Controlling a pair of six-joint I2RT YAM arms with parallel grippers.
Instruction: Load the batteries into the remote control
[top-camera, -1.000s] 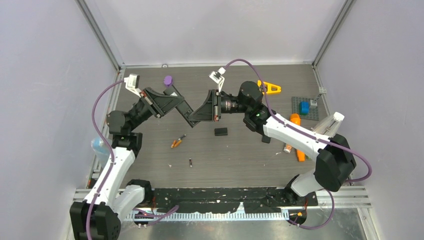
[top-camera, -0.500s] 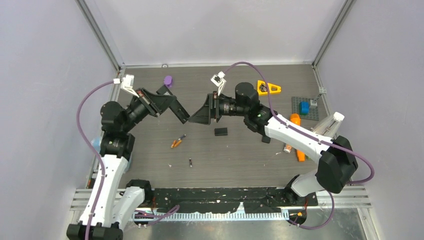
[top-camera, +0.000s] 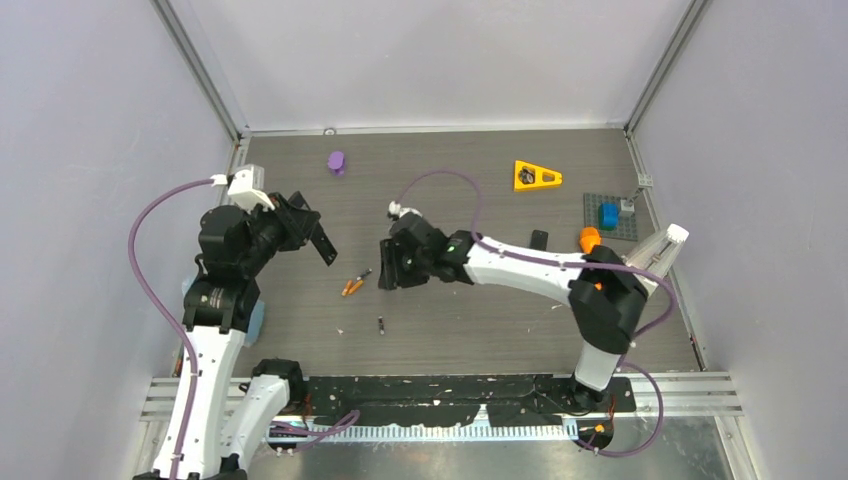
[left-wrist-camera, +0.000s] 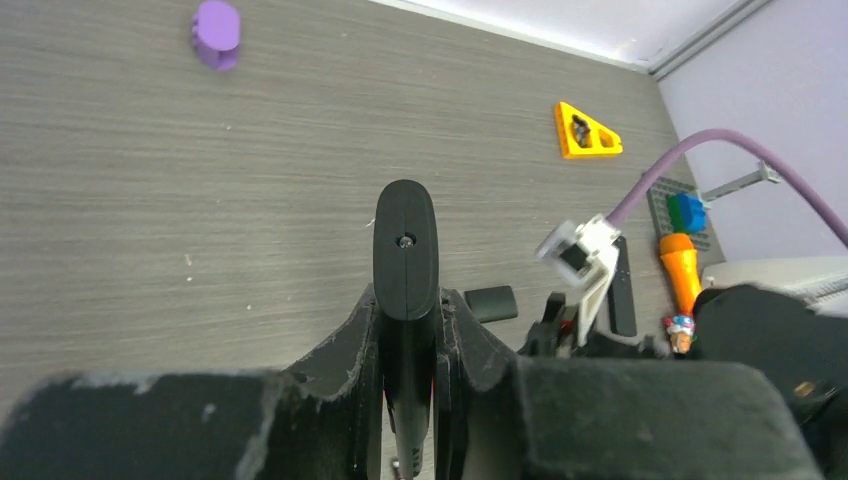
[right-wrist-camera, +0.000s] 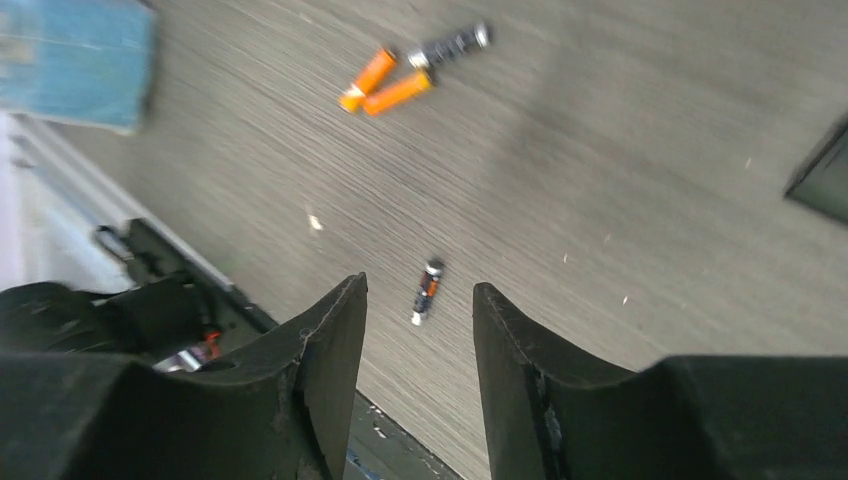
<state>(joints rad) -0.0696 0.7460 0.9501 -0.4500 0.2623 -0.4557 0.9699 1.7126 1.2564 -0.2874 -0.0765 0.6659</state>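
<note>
Overhead view of a dark wood-grain surface enclosed by pale walls, with two robot arms reaching in from its near edge. The left claw is raised over the left side and pinches a black remote control by one end. In the left wrist view the remote control sits edge-on between the two fingers, its rounded end pointing toward the camera. The right claw hangs near the middle of the surface, its fingers spread apart with nothing between them. The batteries lie loose on the surface between the two claws: two orange ones side by side with a darker one touching their far end. A lone battery lies apart from them, nearer the arm bases. In the blurred right wrist view this lone battery shows in the gap between the spread fingers, lying on the surface beneath. Along the far side sit a purple piece and a yellow triangle. At the right edge are a grey plate carrying a blue block, and an orange stick just beside the plate
</note>
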